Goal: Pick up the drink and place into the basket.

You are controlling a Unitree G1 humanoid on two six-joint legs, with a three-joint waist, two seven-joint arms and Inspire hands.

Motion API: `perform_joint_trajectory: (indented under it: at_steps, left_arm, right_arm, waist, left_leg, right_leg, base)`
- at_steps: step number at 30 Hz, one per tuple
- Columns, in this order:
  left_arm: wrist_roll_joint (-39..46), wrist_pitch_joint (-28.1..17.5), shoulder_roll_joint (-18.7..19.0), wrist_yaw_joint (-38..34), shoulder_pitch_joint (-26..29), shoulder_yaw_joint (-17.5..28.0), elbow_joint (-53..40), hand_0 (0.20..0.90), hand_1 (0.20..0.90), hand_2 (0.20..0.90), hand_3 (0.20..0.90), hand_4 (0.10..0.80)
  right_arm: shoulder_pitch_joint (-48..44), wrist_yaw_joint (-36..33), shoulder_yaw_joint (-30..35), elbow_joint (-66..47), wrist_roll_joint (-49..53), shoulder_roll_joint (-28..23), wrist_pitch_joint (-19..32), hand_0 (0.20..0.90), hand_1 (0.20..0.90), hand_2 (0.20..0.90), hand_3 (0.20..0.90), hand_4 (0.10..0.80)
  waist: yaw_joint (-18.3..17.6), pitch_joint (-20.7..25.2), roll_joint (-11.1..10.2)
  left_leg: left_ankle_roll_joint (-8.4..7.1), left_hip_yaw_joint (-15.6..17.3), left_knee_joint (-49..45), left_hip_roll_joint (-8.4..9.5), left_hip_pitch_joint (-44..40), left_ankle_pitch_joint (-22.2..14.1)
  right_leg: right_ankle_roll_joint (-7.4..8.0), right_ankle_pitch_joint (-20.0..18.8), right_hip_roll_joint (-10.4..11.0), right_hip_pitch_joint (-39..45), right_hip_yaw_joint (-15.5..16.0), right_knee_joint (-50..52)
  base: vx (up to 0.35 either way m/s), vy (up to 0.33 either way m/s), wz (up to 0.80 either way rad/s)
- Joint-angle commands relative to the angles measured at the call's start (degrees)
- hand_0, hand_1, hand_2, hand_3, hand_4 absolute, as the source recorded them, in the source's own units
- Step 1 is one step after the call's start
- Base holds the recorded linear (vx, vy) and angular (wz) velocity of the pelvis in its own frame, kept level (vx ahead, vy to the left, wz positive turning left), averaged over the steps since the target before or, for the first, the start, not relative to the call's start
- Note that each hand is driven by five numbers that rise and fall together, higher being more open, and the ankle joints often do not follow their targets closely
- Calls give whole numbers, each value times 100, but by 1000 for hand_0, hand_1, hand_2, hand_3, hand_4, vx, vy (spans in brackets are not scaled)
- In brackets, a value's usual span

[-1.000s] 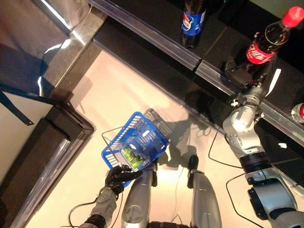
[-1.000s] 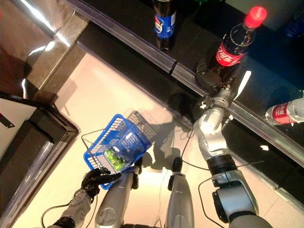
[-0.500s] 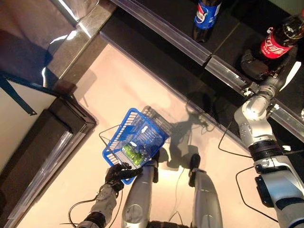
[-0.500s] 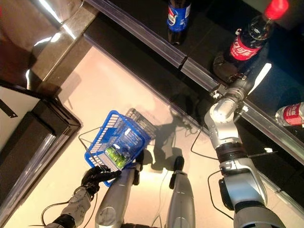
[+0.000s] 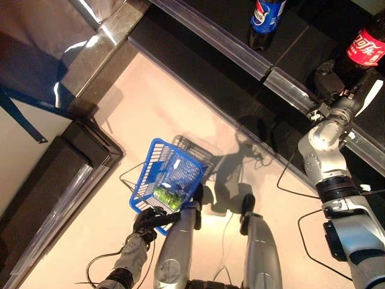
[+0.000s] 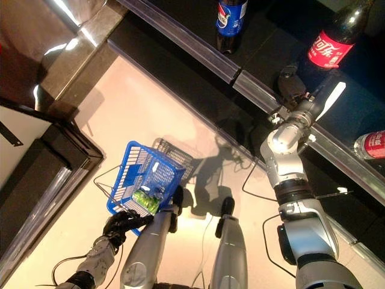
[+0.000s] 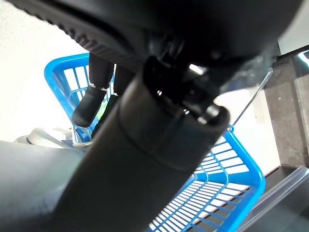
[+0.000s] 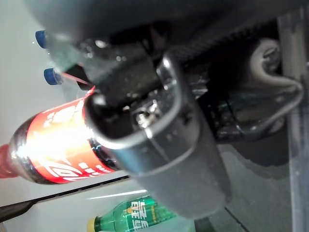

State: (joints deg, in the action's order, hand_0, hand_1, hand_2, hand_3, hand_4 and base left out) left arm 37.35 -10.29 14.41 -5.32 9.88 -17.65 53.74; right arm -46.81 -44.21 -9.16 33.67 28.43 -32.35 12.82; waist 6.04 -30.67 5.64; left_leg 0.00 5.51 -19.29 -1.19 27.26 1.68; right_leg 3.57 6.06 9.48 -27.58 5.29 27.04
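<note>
Cola bottle (image 5: 365, 48) with a red label in white script stands on the dark shelf (image 5: 289, 36), right hand (image 5: 328, 84) wrapped round its base, while left hand (image 5: 149, 220) grips the blue basket (image 5: 165, 174) holding a green bottle (image 5: 168, 195).

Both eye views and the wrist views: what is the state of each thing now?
Blue plastic basket: held off the floor, tilted, green item inside.
Left hand: shut on the basket's edge.
Red-labelled cola bottle: upright on the shelf.
Right hand: at the cola bottle's base, grip hidden.
Blue-labelled dark bottle: upright, untouched.
</note>
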Motion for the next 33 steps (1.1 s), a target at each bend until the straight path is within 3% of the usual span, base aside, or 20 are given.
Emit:
perform_joint_trajectory:
  at_steps: [1,13,18,27,33]
  left_arm:
    - [47,-415,300,202,-541,-186,-426,300,300,300,200,100]
    - [196,-904,422,513,-778,227,-1457,300,300,300,200,100]
    - [153,-1027,596,775,-873,123,-2309,300,300,300,200,100]
    - [658,-840,901,1085,-1156,203,-4068,300,300,300,200,100]
    - [835,-636,1140,1507,-1402,220,-5594,300,300,300,200,100]
  right_arm:
    - [-597,197,237,-1025,-339,-837,554,300,300,300,200,100]
    - [742,1402,360,-3363,-804,-491,-36,300,300,300,200,100]
    - [1319,1989,194,-4218,-620,-318,-109,300,300,300,200,100]
    - [1970,2794,-344,-5189,-324,36,-563,300,300,300,200,100]
    - [2269,3044,-993,-5425,88,299,-737,300,300,300,200,100]
  waist:
    - [-97,88,5]
    - [-300,138,-168]
    - [-348,323,-219]
    - [-253,594,-253]
    - [19,735,-262]
  left_leg:
    - [-51,-488,-560,238,19,-404]
    - [-151,-434,-533,138,-526,-274]
    - [-205,-414,-510,84,-692,-220]
    - [-251,-464,-522,57,-1009,-212]
    - [-249,-633,-416,71,-1274,-223]
  right_leg:
    - [-231,-113,17,167,305,86]
    - [-281,-27,-57,824,251,-9]
    - [-299,11,-81,1091,246,-109]
    - [-351,162,-93,1630,334,-186]
    - [-364,260,-122,2043,529,-260]
  base:
    - [-42,11,0]
    - [-12,6,-1]
    - [18,1,1]
    - [58,2,-1]
    - [79,-36,14]
